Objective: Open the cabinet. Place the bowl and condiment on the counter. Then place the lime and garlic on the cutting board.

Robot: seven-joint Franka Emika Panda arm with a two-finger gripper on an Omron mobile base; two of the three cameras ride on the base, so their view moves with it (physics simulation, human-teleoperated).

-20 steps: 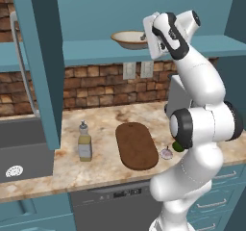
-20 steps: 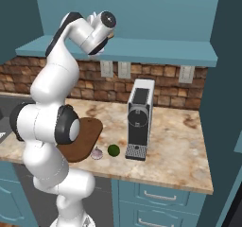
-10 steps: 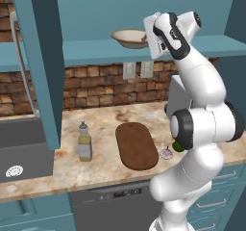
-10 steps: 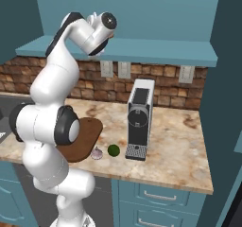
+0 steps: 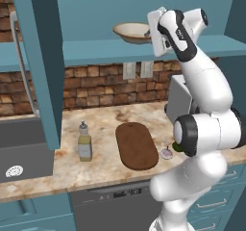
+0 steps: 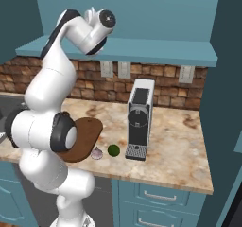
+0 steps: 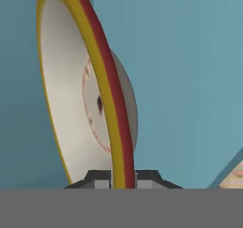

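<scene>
At the far left of the left base view, the open door of the cabinet juts toward the room, its slim silver handle running top to bottom. Below it sits the sink. Moving right along the counter, the condiment stands upright, cap up, already out of the cabinet. Beside it lies the cutting board, flat, its long axis running from the brick wall toward the counter's front edge, nothing on it yet.

Just above the cabinet shelf hangs the bowl, opening upward, with the gripper at its right rim. A second ago the fingers stood a little apart; now they have shut on that rim. From the hand view, the bowl's yellow and red edge passes straight between the two fingertips, so the pinch looks centred on the rim. The bowl has just left the shelf. By my reading, the lift has just begun and the carry out to the counter comes next.

Further right, just off the board's near end, the garlic sits on the counter, the lime just beside it, neither yet on the board. Right of those stands a coffee machine.
</scene>
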